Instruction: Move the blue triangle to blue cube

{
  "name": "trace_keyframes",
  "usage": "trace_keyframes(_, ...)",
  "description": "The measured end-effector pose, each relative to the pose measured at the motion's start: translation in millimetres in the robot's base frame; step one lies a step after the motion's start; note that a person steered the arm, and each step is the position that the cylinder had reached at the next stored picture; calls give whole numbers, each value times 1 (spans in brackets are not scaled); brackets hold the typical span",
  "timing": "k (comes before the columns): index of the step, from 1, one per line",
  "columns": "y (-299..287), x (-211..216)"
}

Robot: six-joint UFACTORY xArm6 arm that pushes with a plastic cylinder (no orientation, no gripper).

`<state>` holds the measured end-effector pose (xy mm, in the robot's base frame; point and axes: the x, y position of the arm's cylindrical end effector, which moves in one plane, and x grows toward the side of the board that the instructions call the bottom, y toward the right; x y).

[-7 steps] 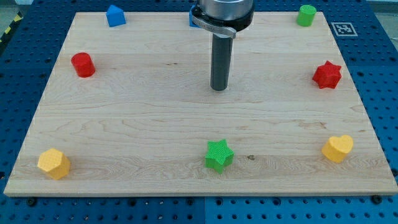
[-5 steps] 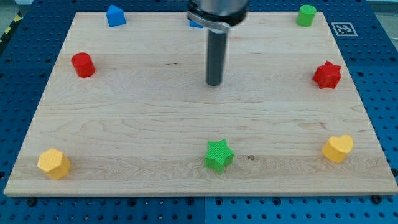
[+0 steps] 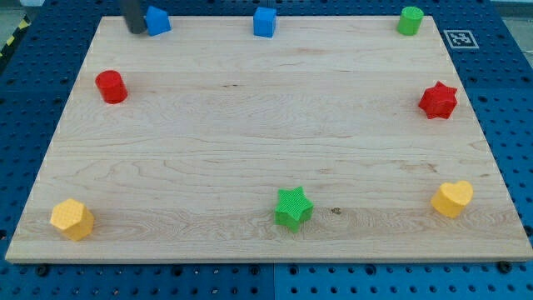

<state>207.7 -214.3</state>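
Observation:
The blue triangle sits near the board's top left edge. The blue cube sits at the top middle, well to the right of the triangle. My tip is at the view's top left, right beside the triangle's left side, touching it or nearly so. Only the rod's lower end shows; the rest is cut off by the view's top.
A red cylinder is at the left, a yellow hexagon block at bottom left, a green star at bottom middle, a yellow heart at bottom right, a red star at right, a green cylinder at top right.
My tip has moved from the board's upper middle to the far top left, ending beside the blue triangle's left side. The blue cube is now uncovered. The triangle has shifted slightly to the right; no other block has visibly moved.

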Motion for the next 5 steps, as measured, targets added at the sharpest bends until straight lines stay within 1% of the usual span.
trace_keyframes(1,2,-7)
trace_keyframes(2,-24,-10)
trace_keyframes(4,-25,-17)
trace_keyframes(5,-14,-16)
